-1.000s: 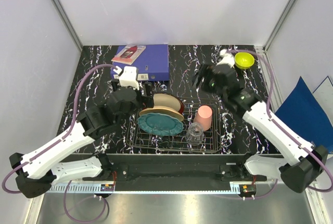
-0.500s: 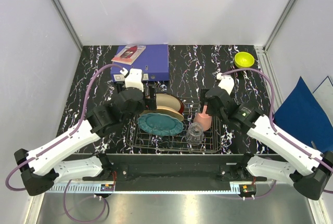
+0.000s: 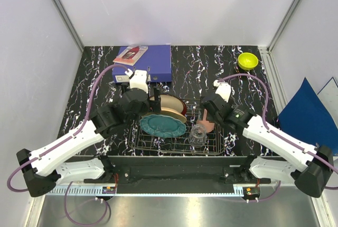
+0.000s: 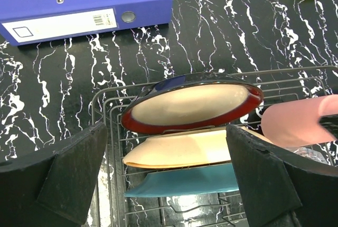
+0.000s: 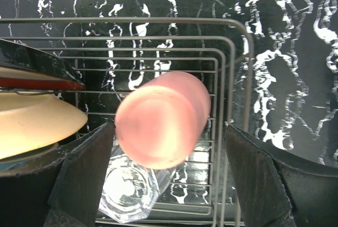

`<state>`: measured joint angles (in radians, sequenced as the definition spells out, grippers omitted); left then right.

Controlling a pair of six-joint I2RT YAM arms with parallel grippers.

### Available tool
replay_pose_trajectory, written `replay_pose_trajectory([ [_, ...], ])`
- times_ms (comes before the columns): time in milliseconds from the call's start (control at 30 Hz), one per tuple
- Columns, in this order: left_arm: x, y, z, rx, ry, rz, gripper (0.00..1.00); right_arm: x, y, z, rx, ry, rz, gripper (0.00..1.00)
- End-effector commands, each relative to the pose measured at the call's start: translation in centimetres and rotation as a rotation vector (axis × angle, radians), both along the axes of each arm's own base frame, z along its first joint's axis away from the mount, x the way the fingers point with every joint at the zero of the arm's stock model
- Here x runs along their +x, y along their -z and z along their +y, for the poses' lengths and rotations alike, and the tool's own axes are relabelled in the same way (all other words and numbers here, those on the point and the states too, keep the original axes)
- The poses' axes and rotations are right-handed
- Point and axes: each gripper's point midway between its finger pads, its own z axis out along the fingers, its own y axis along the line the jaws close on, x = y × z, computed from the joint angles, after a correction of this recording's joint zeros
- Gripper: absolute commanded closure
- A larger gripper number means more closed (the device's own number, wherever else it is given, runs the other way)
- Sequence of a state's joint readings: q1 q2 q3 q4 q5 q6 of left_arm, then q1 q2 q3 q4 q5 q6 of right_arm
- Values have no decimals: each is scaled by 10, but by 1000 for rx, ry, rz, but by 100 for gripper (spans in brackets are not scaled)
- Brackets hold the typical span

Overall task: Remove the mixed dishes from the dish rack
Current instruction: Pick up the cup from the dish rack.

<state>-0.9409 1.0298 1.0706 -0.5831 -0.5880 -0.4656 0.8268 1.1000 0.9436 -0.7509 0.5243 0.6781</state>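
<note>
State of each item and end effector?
Salmon-pink cup: in dish rack, closed end up
Glass tumbler: in rack
Red-rimmed plate: in rack, tilted
Cream-yellow plate: in rack
Teal plate: in rack
Yellow-green bowl: on table, upright
Left end effector: open
Right end effector: open, flanking cup

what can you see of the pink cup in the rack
The salmon-pink cylindrical cup looks like smooth matte plastic, plain and unmarked. It stands upside down, closed flat end up, on the right part of the silver wire dish rack, close beside the clear glass tumbler. The right gripper hovers above with jaws open on either side, no contact visible.
</note>
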Motion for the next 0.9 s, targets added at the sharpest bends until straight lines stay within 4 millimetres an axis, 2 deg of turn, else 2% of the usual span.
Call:
replay_pose_trajectory([
  [0, 1, -6, -4, -47, 3, -13, 1, 6, 3, 16, 37, -21, -11, 9],
  [167, 0, -2, -4, -46, 2, -6, 1, 10, 10, 20, 11, -30, 0, 12],
  [367, -1, 1, -2, -45, -1, -3, 1, 8, 15, 18, 15, -23, 10, 34],
  [467, 0, 1, -3, -46, -3, -5, 1, 8, 2, 15, 37, -7, -22, 43],
  [600, 1, 0, -4, -50, -2, -5, 1, 8, -27, 10, 63, -6, -74, 51],
  [700, 2, -4, -5, -55, -1, -13, 1, 9, -58, 9, 90, -23, -124, 54],
  [733, 2, -5, -5, -54, -2, -14, 1, 11, -79, 12, 121, -31, -161, 54],
  [800, 3, -11, -5, -62, -5, -26, 1, 11, -107, 10, 142, -50, -217, 58],
  [833, 4, -13, -4, -63, -11, -32, 1, 13, -135, 8, 176, -46, -275, 62],
  [867, 4, -21, -4, -78, -14, -45, 1, 14, -152, 5, 192, -41, -314, 69],
])
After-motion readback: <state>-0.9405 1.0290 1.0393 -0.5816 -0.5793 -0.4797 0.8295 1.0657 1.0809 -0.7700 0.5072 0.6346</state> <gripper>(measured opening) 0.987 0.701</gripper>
